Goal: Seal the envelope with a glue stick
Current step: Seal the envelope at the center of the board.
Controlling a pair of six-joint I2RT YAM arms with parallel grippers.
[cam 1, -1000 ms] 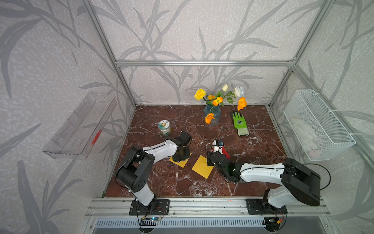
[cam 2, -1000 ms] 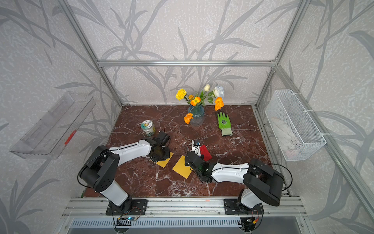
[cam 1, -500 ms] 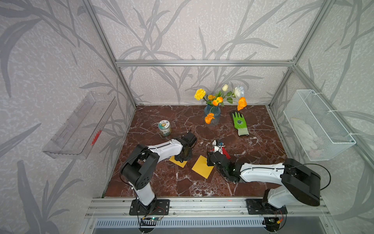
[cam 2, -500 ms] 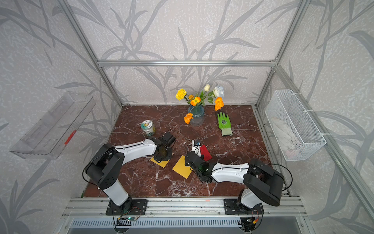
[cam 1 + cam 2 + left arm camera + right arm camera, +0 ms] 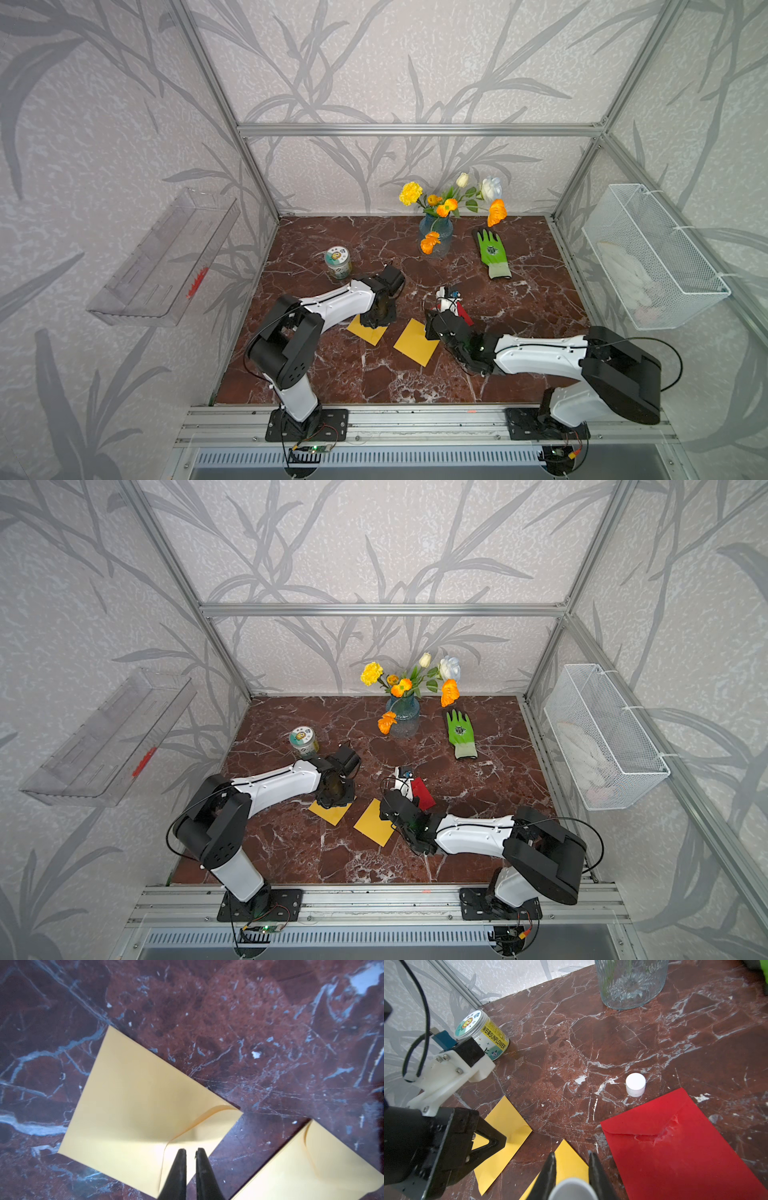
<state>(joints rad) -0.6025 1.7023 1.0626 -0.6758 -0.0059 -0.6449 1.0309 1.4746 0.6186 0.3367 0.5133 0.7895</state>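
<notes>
Claw on left arm point(image 5: 190, 1152) parted by a sliver, empty, tips at the flap fold of yellow envelope point(image 5: 135, 1105), flap edge lifting slightly. Pinched tight a second ago, now loosened: likely a release of the flap, ready for gluing. Elbow swung inward since then, tips kept over same envelope. Right claw point(image 5: 572, 1157) unmoved, clamped on glue stick point(image 5: 572, 1189), apparently uncapped, low over second yellow envelope point(image 5: 568, 1151); white cap point(image 5: 635, 1084) standing on worktop point(image 5: 591, 1032) beside red envelope point(image 5: 675, 1147).
</notes>
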